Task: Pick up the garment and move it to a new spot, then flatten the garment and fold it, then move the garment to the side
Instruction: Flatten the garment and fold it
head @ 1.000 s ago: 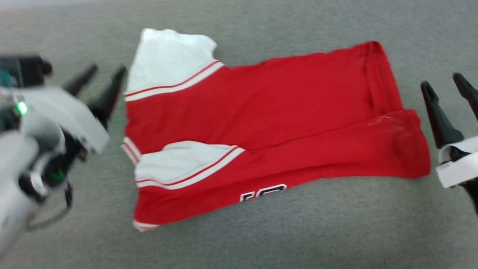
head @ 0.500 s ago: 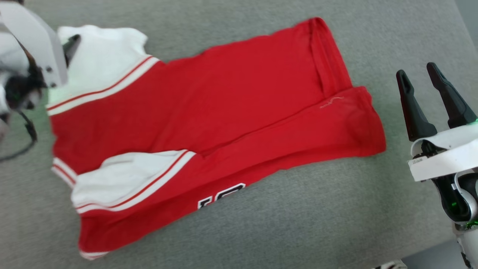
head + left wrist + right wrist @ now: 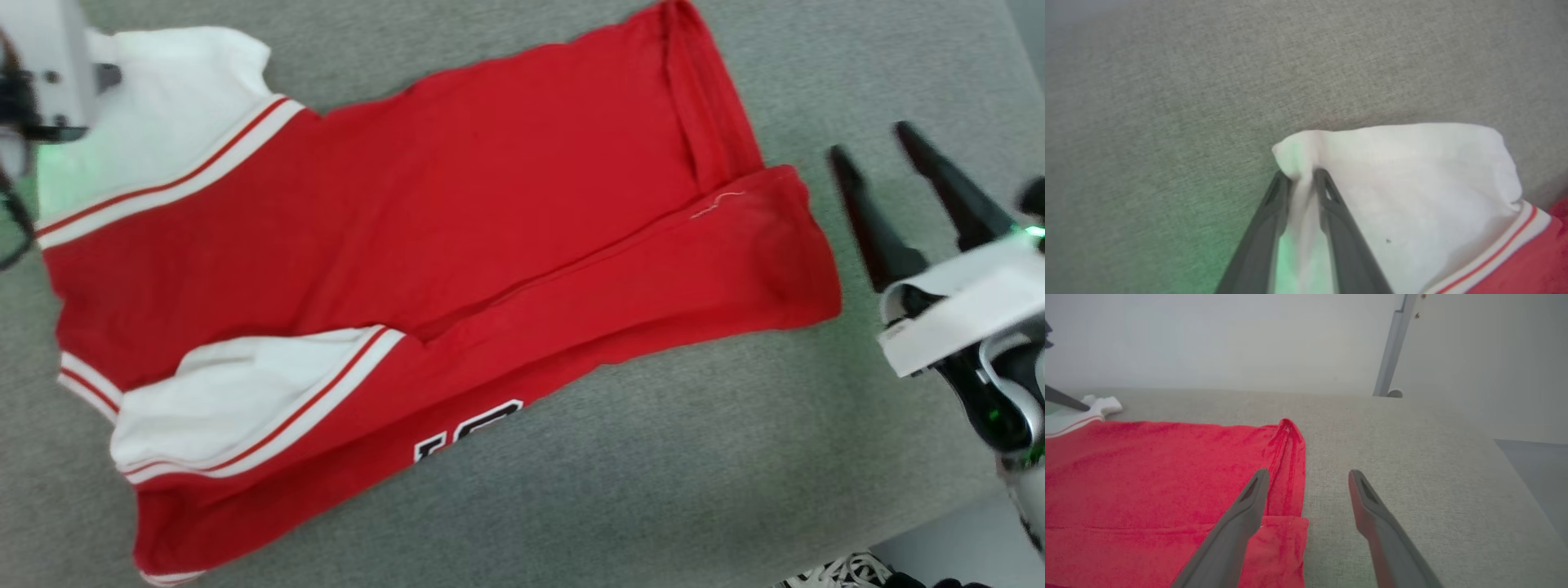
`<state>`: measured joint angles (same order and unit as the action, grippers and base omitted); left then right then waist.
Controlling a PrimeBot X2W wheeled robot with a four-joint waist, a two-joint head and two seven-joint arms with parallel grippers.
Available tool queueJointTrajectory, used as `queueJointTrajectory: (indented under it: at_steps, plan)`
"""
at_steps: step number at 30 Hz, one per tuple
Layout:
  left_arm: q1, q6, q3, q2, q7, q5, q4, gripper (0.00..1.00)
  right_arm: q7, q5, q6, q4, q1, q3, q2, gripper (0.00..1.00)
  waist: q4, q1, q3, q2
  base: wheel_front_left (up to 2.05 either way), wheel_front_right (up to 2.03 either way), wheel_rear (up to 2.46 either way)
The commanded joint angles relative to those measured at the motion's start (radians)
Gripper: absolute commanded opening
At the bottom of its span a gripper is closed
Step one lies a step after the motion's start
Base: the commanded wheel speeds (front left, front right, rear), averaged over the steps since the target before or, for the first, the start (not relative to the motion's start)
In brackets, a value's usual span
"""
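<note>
Your shirt (image 3: 490,204) lies flat on the grey bench (image 3: 653,498), already folded in along its length into a long red strip. A scrap of print (image 3: 469,426) peeks out at the near edge. Its long axis runs across the robot's front: white sleeves at the left, hem (image 3: 804,261) at the right, tilted so that the hem end sits a little farther off.

At the sleeve end, the left gripper (image 3: 1301,175) has its fingers drawn together on the outer corner of the far sleeve (image 3: 1392,171), with white cloth bunched between the tips. Treat that corner as gripped.

At the other end, the right gripper (image 3: 870,145) stands with its fingers spread and holding nothing. It is just beside the hem, off the end of the strip. In the right wrist view one finger overlaps the red edge and the other is over bare bench. It is held above the bench and does not touch the cloth.

So each arm has its own end, and the hem lies just inward of the right fingers. Whatever comes next probably needs that arm to come in along the long axis onto the far hem corner before you lift.
</note>
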<state>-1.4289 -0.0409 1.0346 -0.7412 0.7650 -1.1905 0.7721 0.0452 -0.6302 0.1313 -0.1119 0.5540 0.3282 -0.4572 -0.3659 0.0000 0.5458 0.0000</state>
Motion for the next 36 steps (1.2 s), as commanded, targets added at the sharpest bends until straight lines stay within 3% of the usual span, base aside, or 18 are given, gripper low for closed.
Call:
queueJointTrajectory:
  at_steps: [1, 8, 16, 25, 28, 29, 36]
  plan:
    - [0.043, 0.016, 0.022, 0.023, 0.010, -0.006, 0.000, 0.00, -0.029, -0.016, -0.001, -0.006, 0.030, 0.026, -0.012, 1.00, 0.020, 0.0000, 0.007, 0.0000, 0.00, 0.00, 0.00]
    - [0.010, 0.064, 0.009, 0.090, -0.045, -0.006, -0.017, 0.00, -0.254, -0.086, -0.001, -0.106, 0.293, 0.177, -0.081, 1.00, 0.104, 0.0000, 0.043, 0.0000, 0.00, 0.00, 0.00]
    - [0.001, 0.112, 0.009, 0.173, -0.105, -0.009, 0.004, 0.00, -0.548, -0.170, -0.001, -0.362, 0.577, 0.314, -0.097, 1.00, 0.200, 0.0000, 0.069, 0.0000, 0.00, 0.00, 0.00]
    - [-0.015, 0.149, 0.017, 0.226, -0.137, -0.011, 0.039, 0.00, -0.674, -0.226, -0.001, -0.544, 0.688, 0.393, -0.085, 1.00, 0.258, 0.0000, 0.088, 0.0000, 0.00, 0.00, 0.00]
    - [-0.012, 0.158, 0.021, 0.237, -0.151, -0.012, 0.044, 0.00, -0.673, -0.253, -0.001, -0.560, 0.695, 0.420, -0.086, 0.19, 0.267, 0.0000, 0.088, 0.0000, 0.00, 0.00, 0.00]
    - [-0.010, 0.162, 0.021, 0.240, -0.160, -0.013, 0.044, 0.00, -0.671, -0.261, -0.001, -0.564, 0.694, 0.429, -0.090, 0.00, 0.270, 0.0000, 0.086, 0.0000, 0.00, 0.00, 0.00]
    - [-0.003, 0.171, 0.003, 0.247, -0.263, -0.024, 0.023, 0.00, -0.613, -0.298, -0.001, -0.537, 0.681, 0.462, -0.144, 0.00, 0.288, 0.0000, 0.030, 0.0000, 0.00, 0.00, 0.00]
